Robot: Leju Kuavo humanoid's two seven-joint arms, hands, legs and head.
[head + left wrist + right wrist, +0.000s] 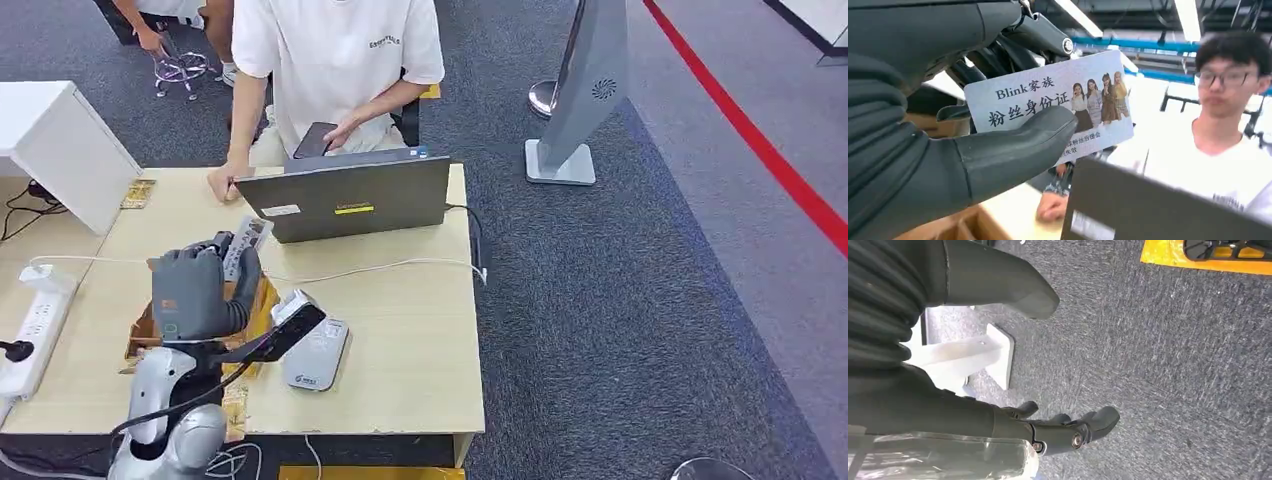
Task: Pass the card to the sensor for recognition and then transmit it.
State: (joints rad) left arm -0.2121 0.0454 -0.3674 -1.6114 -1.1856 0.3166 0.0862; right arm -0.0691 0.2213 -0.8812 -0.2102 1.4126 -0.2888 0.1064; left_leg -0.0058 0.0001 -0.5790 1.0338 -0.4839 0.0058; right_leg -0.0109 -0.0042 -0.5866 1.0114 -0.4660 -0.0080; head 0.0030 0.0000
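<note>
One card (1048, 102) pinched in the left hand (195, 290), one sensor (315, 355) below; right hand (1048, 427) loose, empty.

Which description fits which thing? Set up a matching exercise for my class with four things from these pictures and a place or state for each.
Things:
1. card
2. laptop
3. sensor
4. right hand

Descriptions:
A. lies flat on the table, right of the left hand
B. hangs over grey carpet, holding nothing
C. stands open in front of the seated person
D. pinched in the left hand

Pairs: 1-D, 2-C, 3-A, 4-B
</note>
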